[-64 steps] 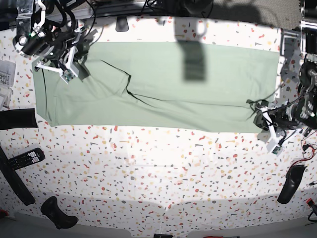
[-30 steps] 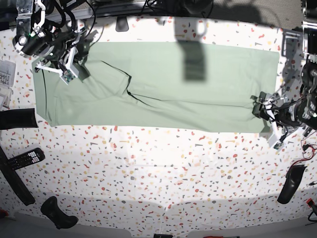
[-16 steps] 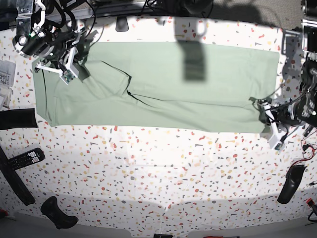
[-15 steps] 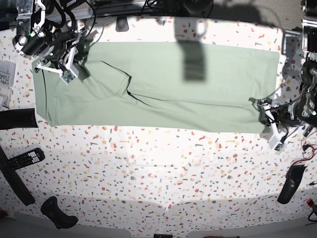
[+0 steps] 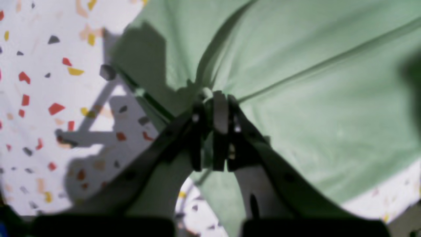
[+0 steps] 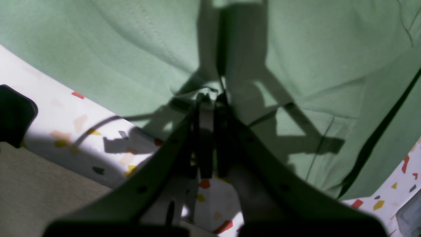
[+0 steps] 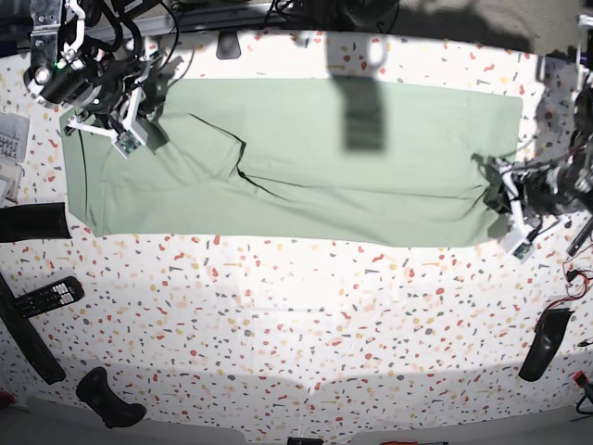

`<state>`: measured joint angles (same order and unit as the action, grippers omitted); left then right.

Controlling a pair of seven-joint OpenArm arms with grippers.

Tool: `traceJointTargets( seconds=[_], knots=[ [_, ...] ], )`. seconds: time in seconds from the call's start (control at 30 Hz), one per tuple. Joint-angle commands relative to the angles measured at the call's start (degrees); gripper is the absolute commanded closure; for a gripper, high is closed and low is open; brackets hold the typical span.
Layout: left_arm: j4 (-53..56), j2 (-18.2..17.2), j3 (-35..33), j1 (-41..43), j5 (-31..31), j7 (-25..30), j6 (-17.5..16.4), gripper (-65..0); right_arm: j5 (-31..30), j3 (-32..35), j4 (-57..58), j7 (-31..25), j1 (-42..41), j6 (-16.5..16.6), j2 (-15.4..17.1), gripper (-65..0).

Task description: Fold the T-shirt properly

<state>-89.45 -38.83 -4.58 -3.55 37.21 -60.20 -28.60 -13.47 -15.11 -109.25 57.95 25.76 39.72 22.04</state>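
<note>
The pale mint-green T-shirt (image 7: 306,148) lies spread in a wide band across the back of the speckled table, with a dark fold line left of its middle. My left gripper (image 7: 492,182) is at the shirt's right end. In the left wrist view it (image 5: 215,98) is shut on a pinch of the fabric (image 5: 312,82), and creases fan out from the jaws. My right gripper (image 7: 146,122) is at the shirt's upper left. In the right wrist view it (image 6: 210,98) is shut on the fabric (image 6: 131,49) near the edge.
A remote control (image 7: 46,297) and long black objects (image 7: 32,222) lie at the left. A black handle (image 7: 109,399) lies at the front left, another (image 7: 542,343) at the right. Grey box-like objects sit at the left edge. Cables run along the back.
My left gripper has moved toward the back along the shirt's right end, taking the pinched corner with it and bunching the fabric there. The right arm has not moved.
</note>
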Motion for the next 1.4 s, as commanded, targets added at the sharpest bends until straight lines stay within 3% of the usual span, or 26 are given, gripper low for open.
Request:
traceJointTargets(
  seconds=[0.0, 0.13, 0.4, 0.6, 0.7, 0.83, 1.07, 1.27, 1.37],
  knots=[
    [-2.2, -1.8, 0.5, -0.2, 0.6, 0.8, 0.0, 0.0, 0.0, -0.4, -1.1, -0.1, -0.2, 0.3, 0.8, 0.0],
    [-5.4, -4.1, 0.5, 1.5, 0.8, 0.8, 0.0, 0.0, 3.9, -0.4, -1.1, 0.6, -0.2, 0.3, 0.8, 0.0],
    [-5.4, -4.4, 0.5, 2.2, 0.3, 0.9, -0.1, 0.0, 7.5, -0.4, -1.1, 0.6, -0.2, -1.5, 1.7, 0.0],
    [-5.4, -4.4, 0.5, 2.6, 0.3, 0.7, -0.1, 0.0, 10.7, -0.4, -1.1, 0.5, -0.2, -9.0, 4.5, 0.0],
    [-5.4, -4.4, 0.5, 2.6, 0.3, 0.7, -0.1, 0.0, 13.0, -0.4, -1.1, 0.5, -0.2, -11.3, 5.0, 0.0],
    [-5.4, -4.4, 0.5, 2.6, 0.4, 0.1, -0.1, 0.0, 12.8, -0.4, -1.1, 0.5, -0.2, -11.5, 4.9, 0.0],
    [-5.4, -4.4, 0.5, 2.6, 0.4, -6.1, -0.1, 0.0, 9.9, -0.4, -1.1, 0.5, -0.2, -11.5, 4.9, 0.0],
    [-5.4, -4.4, 0.5, 2.6, 0.4, -6.9, 0.0, 0.0, 9.9, -0.4, -1.1, 0.5, -0.2, -11.5, 5.0, 0.0],
    [-5.4, -4.4, 0.5, 2.6, 1.5, -10.3, 0.0, 0.0, 9.9, -0.4, -1.1, 0.6, -0.2, -11.5, 5.0, 0.0]
  ],
)
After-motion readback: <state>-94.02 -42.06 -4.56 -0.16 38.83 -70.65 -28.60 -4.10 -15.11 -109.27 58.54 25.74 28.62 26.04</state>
